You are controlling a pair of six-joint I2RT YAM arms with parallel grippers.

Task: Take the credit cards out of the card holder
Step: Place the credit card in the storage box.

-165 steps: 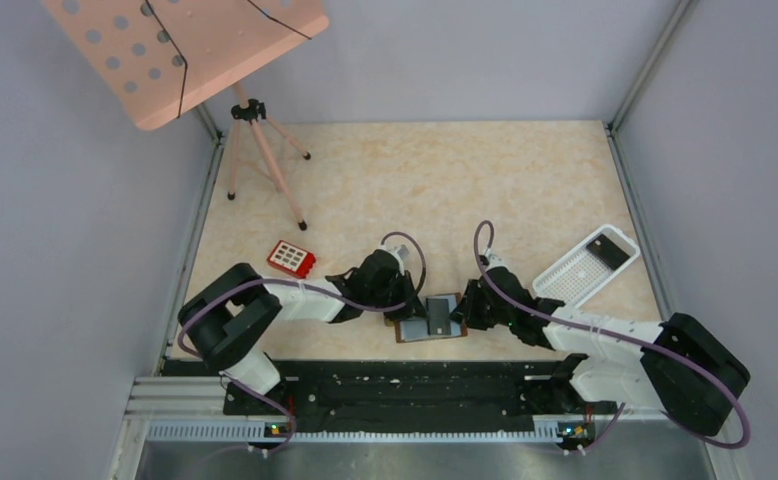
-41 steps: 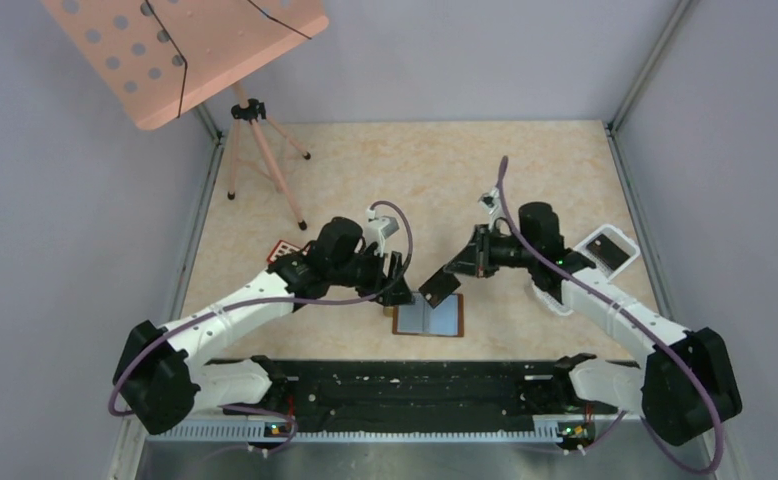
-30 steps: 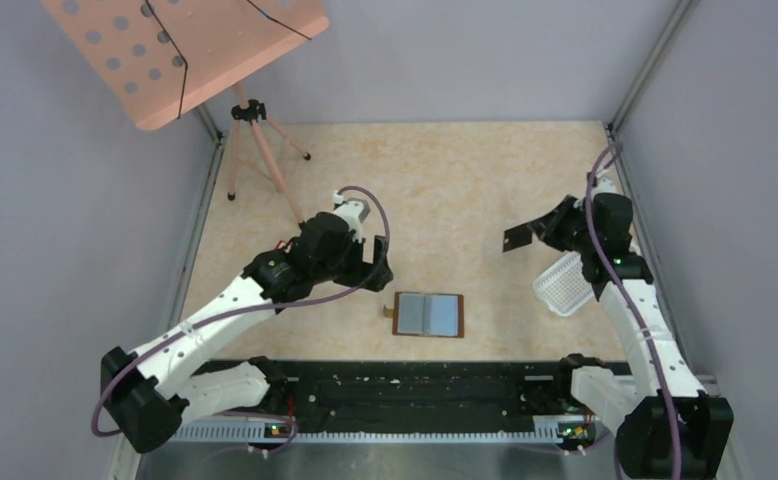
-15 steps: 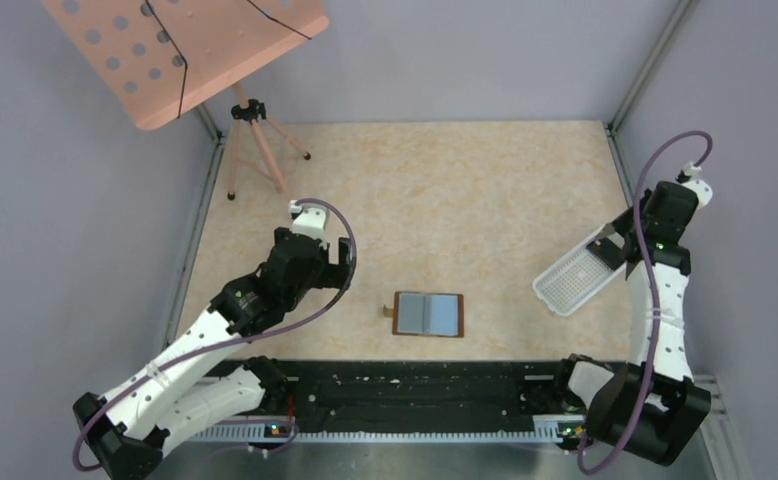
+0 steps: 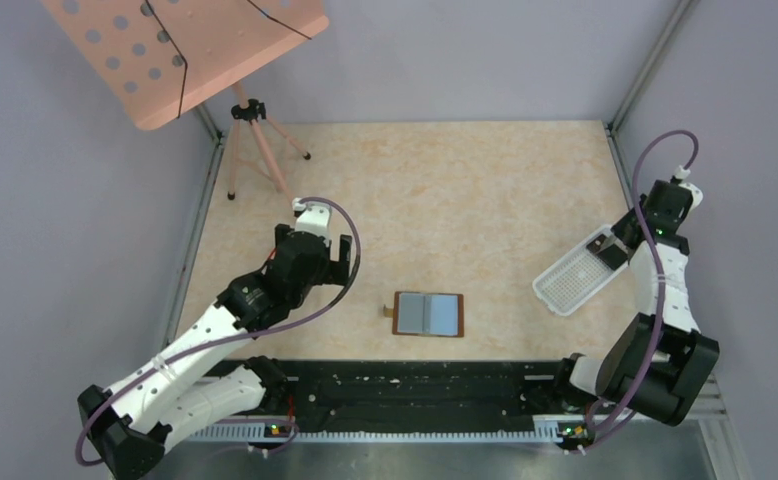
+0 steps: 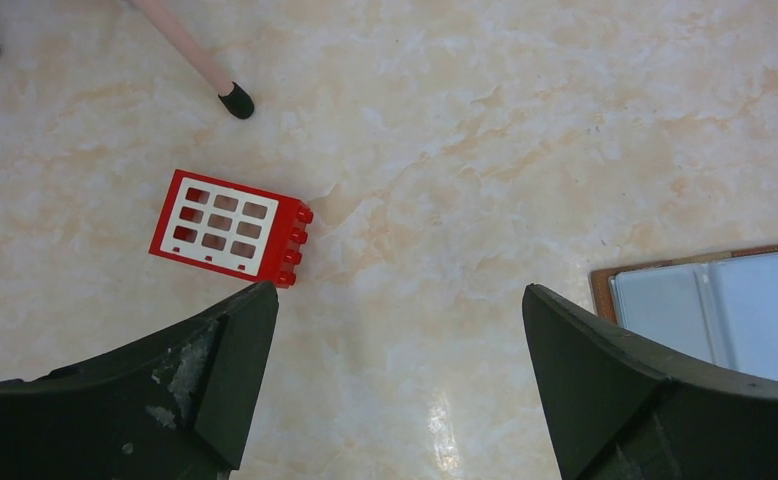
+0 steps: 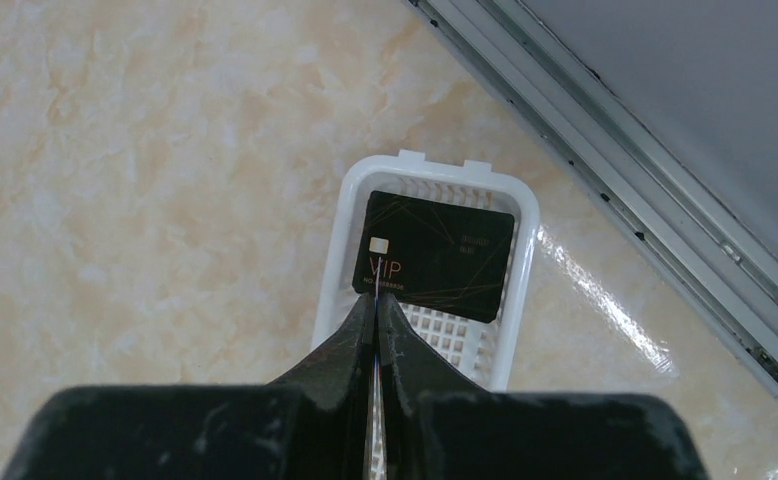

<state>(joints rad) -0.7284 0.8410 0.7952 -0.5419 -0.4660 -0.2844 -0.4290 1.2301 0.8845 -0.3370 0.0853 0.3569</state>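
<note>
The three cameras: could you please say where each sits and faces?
Top external: overhead behind the bases, looking down; both arms, left gripper, right gripper.
Left wrist: looks down at red block, card holder; open fingers show.
Right wrist: looks down at white tray; fingers shut on edge-on card.
Shared: top and left wrist both show card holder.

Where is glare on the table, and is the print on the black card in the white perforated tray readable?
Left wrist view: a small bright spot on the beige marbled table near the bottom edge. Right wrist view: a glare streak beside the white perforated tray; the black card reads "VIP", the smaller print too blurred.
</note>
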